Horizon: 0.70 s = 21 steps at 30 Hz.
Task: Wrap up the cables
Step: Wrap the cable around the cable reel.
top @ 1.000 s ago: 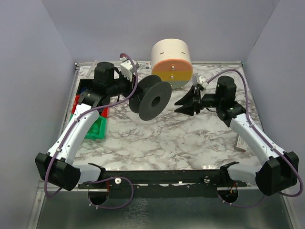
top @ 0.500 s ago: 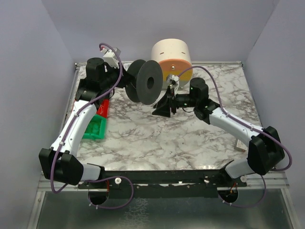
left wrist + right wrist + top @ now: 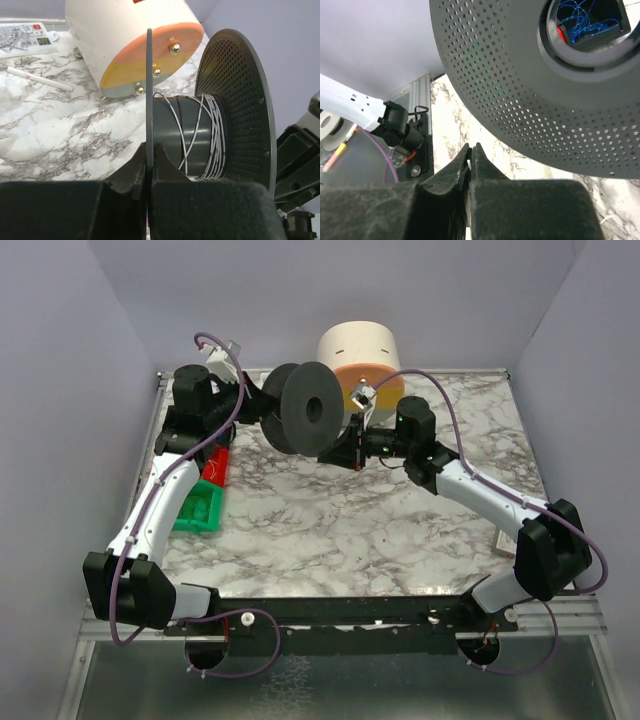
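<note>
A dark grey spool (image 3: 305, 410) is held off the table at the back middle. My left gripper (image 3: 149, 150) is shut on the spool's thin rear flange (image 3: 149, 90). Pale thin cables (image 3: 207, 130) are wound in several turns round the spool's core, mostly against the perforated front flange (image 3: 235, 100). My right gripper (image 3: 345, 448) sits just below and in front of that flange (image 3: 520, 75). Its jaws are shut, with a white sliver of cable (image 3: 469, 164) pinched between them. The cable's run from there to the spool is hidden.
A large white drum with an orange and yellow face (image 3: 360, 360) stands right behind the spool. Green and red bins (image 3: 200, 505) lie at the left edge under my left arm. A white stick (image 3: 40, 79) and a printed packet (image 3: 25, 37) lie on the marble.
The left arm swung the spool up and toward the back left. The right gripper moved left from open space to under the spool's front flange and went from open to shut.
</note>
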Tool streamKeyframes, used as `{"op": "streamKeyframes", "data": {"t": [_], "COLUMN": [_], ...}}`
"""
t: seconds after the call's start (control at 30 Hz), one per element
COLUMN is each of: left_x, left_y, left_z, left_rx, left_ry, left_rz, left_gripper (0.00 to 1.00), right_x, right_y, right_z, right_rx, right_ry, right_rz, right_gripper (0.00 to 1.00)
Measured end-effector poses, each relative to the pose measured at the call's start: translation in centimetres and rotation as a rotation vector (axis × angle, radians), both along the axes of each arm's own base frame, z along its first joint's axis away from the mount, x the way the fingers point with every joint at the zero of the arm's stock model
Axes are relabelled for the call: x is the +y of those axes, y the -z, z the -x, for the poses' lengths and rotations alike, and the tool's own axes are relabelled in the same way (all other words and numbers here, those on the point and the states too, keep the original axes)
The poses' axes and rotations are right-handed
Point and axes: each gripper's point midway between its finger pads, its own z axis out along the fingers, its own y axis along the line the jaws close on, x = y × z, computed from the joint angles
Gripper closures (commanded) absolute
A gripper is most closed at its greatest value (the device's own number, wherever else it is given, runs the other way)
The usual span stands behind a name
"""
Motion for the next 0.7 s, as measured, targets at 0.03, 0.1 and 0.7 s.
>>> {"op": "streamKeyframes", "data": {"t": [0.03, 0.1, 0.7], "left_x": [0.1, 0.3, -0.6], "left_y": [-0.1, -0.5, -2.0], "left_z": [0.0, 0.0, 1.3], "left_rx": [0.001, -0.001, 0.020], "left_ry": [0.002, 0.006, 0.130], "left_rz": [0.014, 0.048, 0.299], "left_gripper": [1.00, 1.00, 1.00], "right_x": [0.0, -0.2, -3.1], "right_y": [0.0, 0.1, 0.9], "right_z": [0.0, -0.2, -1.8], "right_rx": [0.004, 0.014, 0.166], "right_ry": [0.002, 0.010, 0.065], "right_rz": [-0.003, -0.008, -0.079], "right_gripper": [0.99, 1.00, 0.99]}}
